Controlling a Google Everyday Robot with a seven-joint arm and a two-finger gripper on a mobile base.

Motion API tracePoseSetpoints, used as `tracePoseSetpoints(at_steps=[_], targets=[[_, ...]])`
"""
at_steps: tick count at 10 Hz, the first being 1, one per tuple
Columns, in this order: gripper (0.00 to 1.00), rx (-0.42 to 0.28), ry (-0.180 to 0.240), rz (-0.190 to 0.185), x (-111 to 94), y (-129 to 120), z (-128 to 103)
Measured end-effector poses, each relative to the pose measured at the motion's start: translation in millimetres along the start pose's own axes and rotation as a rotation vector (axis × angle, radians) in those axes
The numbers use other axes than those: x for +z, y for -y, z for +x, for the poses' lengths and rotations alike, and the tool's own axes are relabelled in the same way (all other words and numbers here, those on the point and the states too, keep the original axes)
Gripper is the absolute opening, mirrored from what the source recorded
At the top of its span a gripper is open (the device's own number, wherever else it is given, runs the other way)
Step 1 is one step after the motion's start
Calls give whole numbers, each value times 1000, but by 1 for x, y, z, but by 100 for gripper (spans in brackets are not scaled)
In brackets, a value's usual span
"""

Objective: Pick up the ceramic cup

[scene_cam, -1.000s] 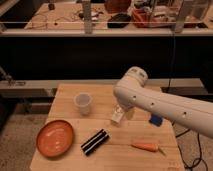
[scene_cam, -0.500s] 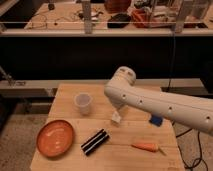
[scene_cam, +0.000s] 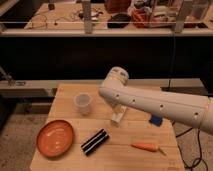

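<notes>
The ceramic cup (scene_cam: 83, 103) is a small pale handleless tumbler standing upright on the wooden table (scene_cam: 67, 92), left of centre. My white arm (scene_cam: 150, 102) reaches in from the right, and its rounded joint (scene_cam: 116, 80) hangs to the right of the cup and slightly above it. My gripper is mostly hidden behind the arm, and a bit of it shows below. Nothing touches the cup.
An orange plate (scene_cam: 55, 137) lies front left. A black ribbed object (scene_cam: 95, 141) lies front centre and a carrot (scene_cam: 146, 147) front right. A white labelled bottle (scene_cam: 118, 115) lies under the arm, with a blue item (scene_cam: 156, 120) to its right. A cluttered bench stands behind.
The arm's rounded joint has swung slightly left and is still right of centre. The objects on the table have not moved.
</notes>
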Motion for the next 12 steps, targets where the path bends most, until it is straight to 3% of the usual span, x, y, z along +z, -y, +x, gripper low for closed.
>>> tracePoseSetpoints(at_steps=[12], targets=[[80,-141,17,80,23,51,-17]])
